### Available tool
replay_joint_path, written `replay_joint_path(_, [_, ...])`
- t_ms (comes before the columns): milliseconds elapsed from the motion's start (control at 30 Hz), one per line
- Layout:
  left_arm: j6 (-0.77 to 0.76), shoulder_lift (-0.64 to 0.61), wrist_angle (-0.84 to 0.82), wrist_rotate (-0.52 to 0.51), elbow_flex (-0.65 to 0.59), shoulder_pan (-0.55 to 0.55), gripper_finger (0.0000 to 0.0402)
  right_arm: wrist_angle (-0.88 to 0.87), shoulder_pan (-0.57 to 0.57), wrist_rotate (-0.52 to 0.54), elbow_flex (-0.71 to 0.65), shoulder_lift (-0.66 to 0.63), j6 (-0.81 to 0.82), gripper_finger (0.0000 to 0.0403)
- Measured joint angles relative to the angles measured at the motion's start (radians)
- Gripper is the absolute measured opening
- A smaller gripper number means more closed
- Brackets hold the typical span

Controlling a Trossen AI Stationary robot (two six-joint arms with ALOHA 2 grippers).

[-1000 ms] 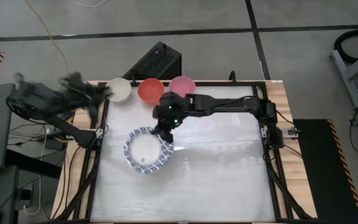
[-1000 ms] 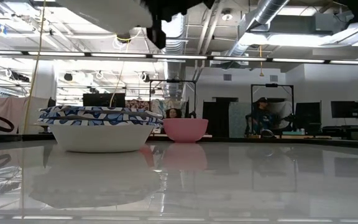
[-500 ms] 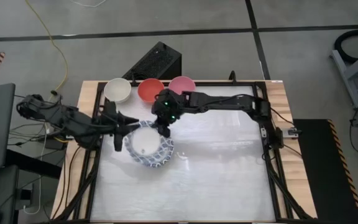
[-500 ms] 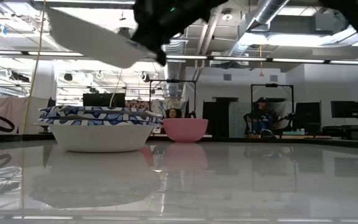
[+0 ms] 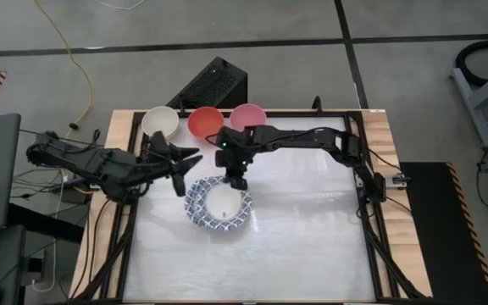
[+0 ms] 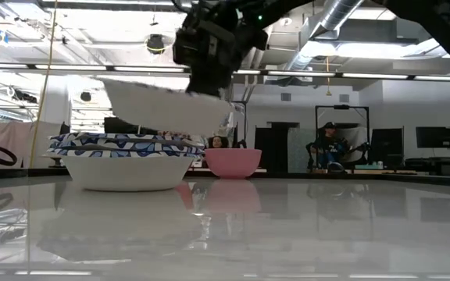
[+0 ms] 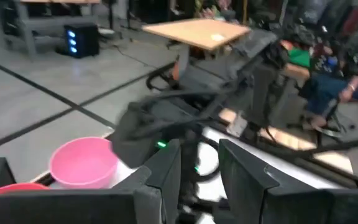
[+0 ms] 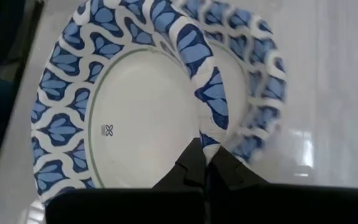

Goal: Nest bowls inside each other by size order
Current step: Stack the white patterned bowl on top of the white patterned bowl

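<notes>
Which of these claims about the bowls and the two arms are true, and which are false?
1. The right gripper is shut on the rim of a patterned bowl. True.
2. That bowl rests flat on the table. False: in the low view it hangs in the air, above the patterned stack.
3. The pink bowl is nested in the red bowl. False: they stand side by side at the table's far edge.
4. The white bowl stands next to the red one. True.
5. The left gripper holds a bowl. False: its jaws are apart and hold nothing.
</notes>
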Motion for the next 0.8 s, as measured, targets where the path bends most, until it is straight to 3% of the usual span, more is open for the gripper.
replay_joint_path(267, [0.069,0.021,0.06,0.367,0.0,0.155,0.0098,0.049,-0.045,-0.059,0.0,0.0,-0.022,0.0013])
replay_joint_path(400, [0.113,0.009,0.044,0.625,0.0,0.285,0.0098,0.176,-0.045,-0.069,0.001,0.0,0.018,0.0013])
replay_joint_path(500, [0.124,0.0,0.013,0.746,0.0,0.398,0.0098,0.221,-0.055,-0.072,0.001,-0.001,0.076,0.0013])
replay_joint_path(600, [0.158,-0.001,-0.023,0.81,0.0,0.499,0.0098,0.218,-0.064,-0.061,0.001,-0.001,0.081,0.0013])
replay_joint_path(800, [0.173,0.005,-0.035,0.801,0.0,0.606,0.0098,0.168,-0.078,-0.085,0.001,-0.001,0.057,0.0013])
